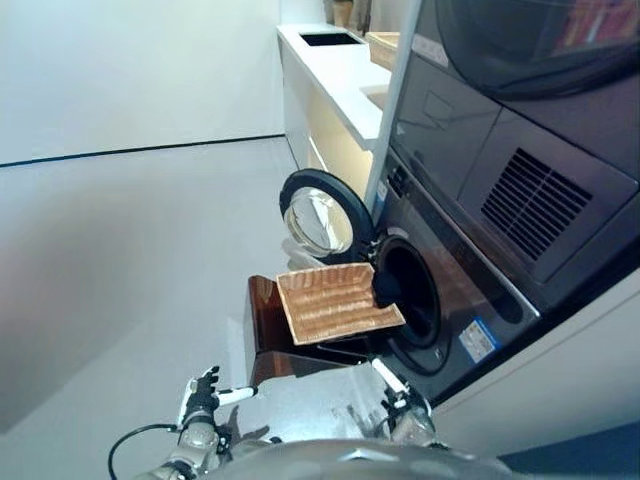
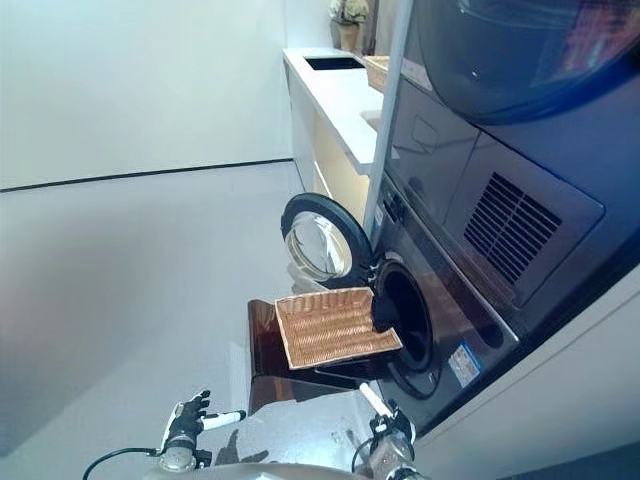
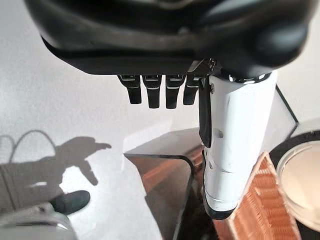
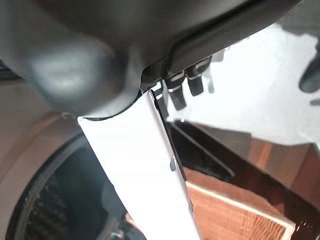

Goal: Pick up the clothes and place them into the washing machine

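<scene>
The washing machine [image 1: 455, 310] stands at the right with its round door [image 1: 320, 218] swung open towards the left. Its drum opening [image 1: 412, 292] is dark inside. A flat wicker basket [image 1: 335, 305] rests on a brown stool [image 1: 268, 330] right in front of the opening, and I see no clothes in it. A dark lump [image 1: 386, 288] sits at the drum's mouth by the basket's right rim; I cannot tell if it is cloth. My left hand [image 1: 203, 392] and right hand [image 1: 402, 398] hang low, near the stool, both open and holding nothing.
A second machine [image 1: 520, 150] is stacked above the washer. A white counter [image 1: 335, 75] runs along the back, with another wicker basket [image 1: 385, 45] on it. Grey floor [image 1: 130, 250] spreads to the left up to a white wall.
</scene>
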### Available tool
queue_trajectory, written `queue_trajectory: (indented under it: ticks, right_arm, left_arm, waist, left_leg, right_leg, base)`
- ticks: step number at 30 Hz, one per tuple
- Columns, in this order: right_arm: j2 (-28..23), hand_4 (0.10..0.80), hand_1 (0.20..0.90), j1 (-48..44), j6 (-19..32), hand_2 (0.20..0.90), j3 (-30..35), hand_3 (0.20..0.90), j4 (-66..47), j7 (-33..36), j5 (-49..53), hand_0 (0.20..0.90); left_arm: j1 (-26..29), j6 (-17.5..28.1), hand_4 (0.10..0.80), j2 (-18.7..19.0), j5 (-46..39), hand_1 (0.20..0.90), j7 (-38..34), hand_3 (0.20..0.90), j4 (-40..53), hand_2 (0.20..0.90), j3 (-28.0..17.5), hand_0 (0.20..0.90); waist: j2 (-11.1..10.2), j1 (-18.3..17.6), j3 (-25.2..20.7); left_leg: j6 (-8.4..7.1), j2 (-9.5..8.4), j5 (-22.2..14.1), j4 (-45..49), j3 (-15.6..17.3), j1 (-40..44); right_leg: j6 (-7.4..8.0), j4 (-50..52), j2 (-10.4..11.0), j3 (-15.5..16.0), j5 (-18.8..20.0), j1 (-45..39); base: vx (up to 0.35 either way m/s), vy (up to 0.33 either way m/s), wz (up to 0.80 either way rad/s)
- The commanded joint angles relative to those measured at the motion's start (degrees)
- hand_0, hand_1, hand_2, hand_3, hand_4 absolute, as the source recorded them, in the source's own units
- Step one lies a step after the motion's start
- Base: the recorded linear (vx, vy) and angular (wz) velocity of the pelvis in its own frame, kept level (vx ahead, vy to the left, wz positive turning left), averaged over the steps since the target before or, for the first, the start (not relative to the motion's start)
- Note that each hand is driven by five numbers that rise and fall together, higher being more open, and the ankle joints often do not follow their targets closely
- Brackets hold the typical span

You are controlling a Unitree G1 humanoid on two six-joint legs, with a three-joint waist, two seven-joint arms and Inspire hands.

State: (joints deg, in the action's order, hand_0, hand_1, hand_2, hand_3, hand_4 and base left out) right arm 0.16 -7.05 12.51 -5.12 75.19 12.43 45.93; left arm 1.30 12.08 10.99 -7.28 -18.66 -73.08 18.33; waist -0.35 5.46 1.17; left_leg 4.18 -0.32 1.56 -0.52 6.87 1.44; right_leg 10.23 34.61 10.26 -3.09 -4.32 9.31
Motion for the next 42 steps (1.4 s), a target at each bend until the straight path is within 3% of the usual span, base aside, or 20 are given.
queue_trajectory:
  ticks: [1, 3, 4, 5, 6, 7, 9, 11, 16, 18, 20, 21, 26, 31, 33, 42]
  right_arm:
    - [-0.7, 0.800, 0.900, -1.8, 2.4, 0.900, -0.7, 0.900, -4.2, -0.5, 0.5, 0.900]
    - [-0.9, 0.800, 0.900, -2.1, 2.3, 0.900, -0.6, 0.900, -4.0, -0.4, 0.2, 0.900]
    - [-1.2, 0.800, 0.900, -2.1, 1.8, 0.900, -0.1, 0.900, -3.9, -0.2, -0.5, 0.900]
    - [-1.2, 0.800, 0.900, -2.1, 1.8, 0.900, -0.1, 0.900, -3.9, -0.2, -0.5, 0.900]
    - [-1.6, 0.800, 0.900, -2.3, 1.3, 0.900, 0.5, 0.900, -3.7, -0.1, -1.2, 0.900]
    - [-1.8, 0.800, 0.900, -2.6, 1.0, 0.900, 0.7, 0.900, -3.7, 0.0, -1.7, 0.900]
    - [-1.8, 0.800, 0.900, -2.8, 0.7, 0.900, 0.6, 0.900, -4.0, 0.2, -1.8, 0.900]
    - [-1.9, 0.800, 0.900, -1.7, 0.8, 0.900, 0.4, 0.900, -4.5, -0.2, -2.1, 0.900]
    - [-2.3, 0.800, 0.900, -0.9, 1.0, 0.900, 0.0, 0.900, -3.9, -0.8, -2.2, 0.900]
    - [-2.7, 0.800, 0.900, -1.1, 1.6, 0.900, -0.8, 0.900, -3.7, -0.8, -2.2, 0.900]
    - [-2.9, 0.800, 0.900, -1.2, 1.6, 0.900, -0.9, 0.900, -3.8, -0.9, -2.1, 0.900]
    - [-3.0, 0.800, 0.900, -1.7, 2.0, 0.900, -1.8, 0.900, -4.5, -0.9, -2.0, 0.900]
    - [-3.6, 0.800, 0.900, -2.3, 2.2, 0.900, -2.6, 0.900, -5.3, -1.1, -2.9, 0.900]
    - [-4.6, 0.800, 0.900, -1.7, 2.4, 0.900, -4.5, 0.900, -9.1, -1.7, -6.8, 0.900]
    - [-5.2, 0.800, 0.900, -1.5, 2.3, 0.900, -5.1, 0.900, -7.6, -0.8, -9.9, 0.900]
    - [-5.2, 0.800, 0.900, -0.8, 2.5, 0.900, -4.3, 0.900, -7.1, -1.3, -10.0, 0.900]
  left_arm:
    - [1.6, 2.4, 0.800, 1.7, 0.7, 0.900, -0.4, 0.900, 0.5, 0.900, -2.4, 0.900]
    - [1.7, 2.6, 0.800, 1.5, 0.6, 0.900, -0.3, 0.900, 0.1, 0.900, -2.4, 0.900]
    - [1.6, 2.9, 0.800, 1.0, 0.4, 0.900, -0.2, 0.900, -0.2, 0.900, -1.9, 0.900]
    - [1.6, 2.9, 0.800, 1.0, 0.4, 0.900, -0.2, 0.900, -0.2, 0.900, -1.9, 0.900]
    - [1.8, 3.4, 0.800, 0.9, 0.1, 0.900, -0.4, 0.900, 0.0, 0.900, -1.4, 0.900]
    - [1.8, 3.5, 0.800, 0.9, 0.0, 0.900, -0.6, 0.900, 0.1, 0.900, -1.3, 0.900]
    - [1.8, 3.7, 0.800, 0.8, -0.2, 0.900, -0.9, 0.900, 0.3, 0.900, -1.0, 0.900]
    - [1.8, 4.0, 0.800, 0.5, -0.2, 0.900, -1.3, 0.900, 0.9, 0.900, -0.6, 0.900]
    - [1.6, 4.2, 0.800, -1.0, -0.7, 0.900, -1.2, 0.900, 0.7, 0.900, -0.2, 0.900]
    - [2.0, 4.3, 0.800, -1.5, -1.5, 0.900, -0.8, 0.900, 0.8, 0.900, -0.1, 0.900]
    - [2.0, 4.3, 0.800, -1.7, -1.5, 0.900, -0.7, 0.900, 1.0, 0.900, 0.0, 0.900]
    - [1.9, 4.5, 0.800, -2.0, -1.7, 0.900, -0.5, 0.900, 1.7, 0.900, 0.5, 0.900]
    - [2.1, 4.2, 0.800, -2.1, -1.7, 0.900, 0.1, 0.900, 0.8, 0.900, 0.0, 0.900]
    - [1.5, 4.8, 0.800, -1.9, -2.1, 0.900, -0.2, 0.900, 1.0, 0.900, -0.9, 0.900]
    - [1.3, 4.8, 0.800, -1.6, -1.7, 0.900, 0.0, 0.900, 0.8, 0.900, -1.2, 0.900]
    - [0.6, 4.9, 0.800, -1.4, -1.3, 0.900, 0.3, 0.900, 0.3, 0.900, -2.3, 0.900]
  waist:
    - [-0.4, -1.0, 0.6]
    - [-0.4, -1.4, 1.1]
    - [-1.5, -1.9, 1.3]
    - [-1.2, -2.2, 1.6]
    - [-1.8, -2.8, 2.1]
    - [-1.8, -3.1, 2.3]
    - [-1.6, -3.5, 2.6]
    - [-2.7, -4.0, 1.3]
    - [-2.3, -4.5, -0.3]
    - [-2.1, -4.7, -0.7]
    - [-2.0, -4.7, -0.7]
    - [-2.2, -4.3, -0.3]
    - [-3.0, -3.3, 1.2]
    - [-2.9, -3.5, 0.6]
    - [-2.3, -3.8, -0.5]
    - [-1.1, -4.0, -1.2]
  left_leg:
    - [-1.23, -0.66, -0.3, -0.2, -2.1, -1.3]
    - [-1.61, -0.79, -0.8, -0.7, -2.5, -0.2]
    - [-2.43, -1.96, -2.3, -1.3, -3.4, 1.7]
    - [-2.47, -1.72, -2.4, -1.4, -3.7, 2.1]
    - [-3.21, -1.99, -3.6, -2.0, -4.5, 3.8]
    - [-3.63, -1.79, -4.3, -2.2, -4.7, 4.8]
    - [-3.86, -1.44, -4.9, -2.3, -5.2, 5.6]
    - [-4.51, -1.32, -6.3, -2.2, -7.1, 6.4]
    - [-6.03, 0.72, -6.4, 0.8, -9.2, 5.5]
    - [-7.59, 2.53, -5.3, 5.6, -10.3, 4.1]
    - [-8.06, 2.77, -4.7, 8.0, -10.6, 3.2]
    - [-8.87, 3.15, -2.2, 13.8, -10.7, 0.9]
    - [-9.34, 2.71, 2.3, 23.4, -11.6, -3.1]
    - [-9.37, 3.43, 3.5, 19.0, -10.2, -1.6]
    - [-9.96, 4.83, 5.0, 15.2, -9.7, 0.3]
    - [-10.66, 6.08, 8.2, 11.8, -9.8, 1.8]
  right_leg:
    - [-5.38, -6.5, -1.6, 6.0, 5.6, -0.8]
    - [-5.47, -10.8, -1.0, 7.9, 5.3, 0.0]
    - [-4.38, -23.0, 0.1, 9.4, 8.6, 2.1]
    - [-4.37, -23.9, -0.1, 9.8, 8.9, 1.1]
    - [-3.03, -32.1, 1.1, 10.1, 13.2, 3.9]
    - [-2.37, -35.2, 1.1, 10.4, 14.8, 4.3]
    - [-2.11, -36.3, 0.8, 9.4, 15.6, 4.3]
    - [-2.71, -36.9, -0.5, 5.2, 16.1, 2.1]
    - [-3.78, -36.5, -2.4, 6.0, 15.1, 0.1]
    - [-5.30, -36.9, -4.3, 6.6, 12.9, -1.9]
    - [-5.67, -37.5, -4.9, 6.8, 12.5, -2.8]
    - [-6.70, -37.9, -5.6, 7.0, 11.5, -4.4]
    - [-8.64, -37.4, -6.5, 6.3, 10.1, -6.5]
    - [-8.45, -36.8, -7.0, 5.7, 9.5, -6.4]
    - [-8.33, -37.2, -7.7, 6.4, 8.7, -6.6]
    - [-8.69, -37.3, -8.4, 8.1, 7.3, -7.2]
  base:
    - [0.213, 0.074, -0.25]
    - [0.237, -0.053, -0.35]
    - [0.263, -0.111, -0.06]
    - [0.383, -0.192, 0.11]
    - [0.285, -0.137, 0.13]
    - [0.352, -0.172, 0.23]
    - [0.195, -0.102, 0.23]
    - [0.262, -0.160, 0.48]
    - [0.227, -0.197, 0.70]
    - [0.198, -0.228, 0.58]
    - [0.135, -0.168, 0.59]
    - [0.191, -0.248, 0.30]
    - [0.115, -0.136, 0.02]
    - [0.090, -0.026, -0.30]
    - [0.084, -0.013, 0.10]
    - [0.028, -0.005, 0.15]
